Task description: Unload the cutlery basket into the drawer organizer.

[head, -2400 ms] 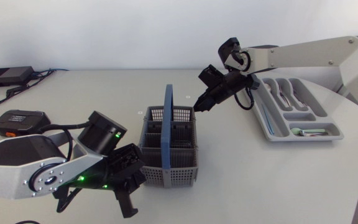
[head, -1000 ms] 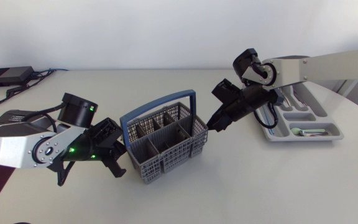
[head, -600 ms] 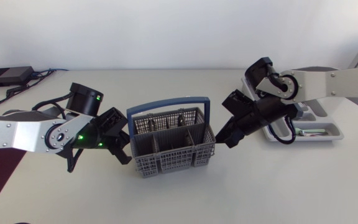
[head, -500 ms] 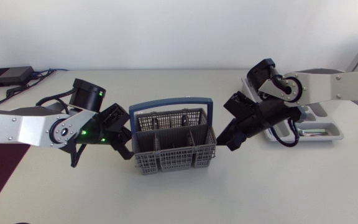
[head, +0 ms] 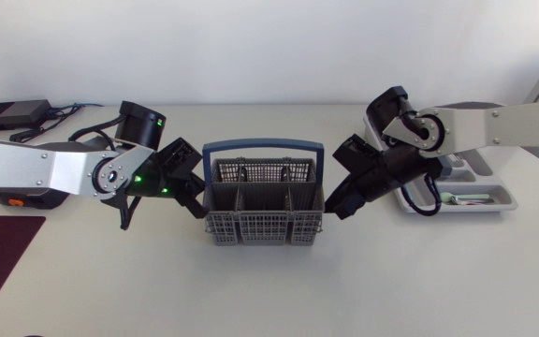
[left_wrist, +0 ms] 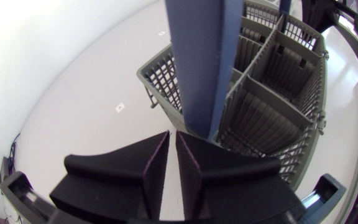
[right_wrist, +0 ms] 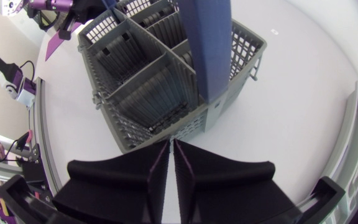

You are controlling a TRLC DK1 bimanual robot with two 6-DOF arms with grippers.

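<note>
The cutlery basket (head: 263, 225) sits mid-table, looking empty. I judge it light, stiff plastic, best held by its blue handle (head: 263, 147). My left gripper (head: 199, 207) and right gripper (head: 332, 207) flank its ends, both clenched empty. The drawer organizer (head: 458, 208) lies near the right edge.

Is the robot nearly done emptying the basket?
Nearly, it seems. Done: the cutlery basket has compartments that look empty, and cutlery lies in the drawer organizer. In hand: nothing; the left claw and right claw are shut and empty, one at each end of the basket. Left: apparently nothing more to unload.
</note>
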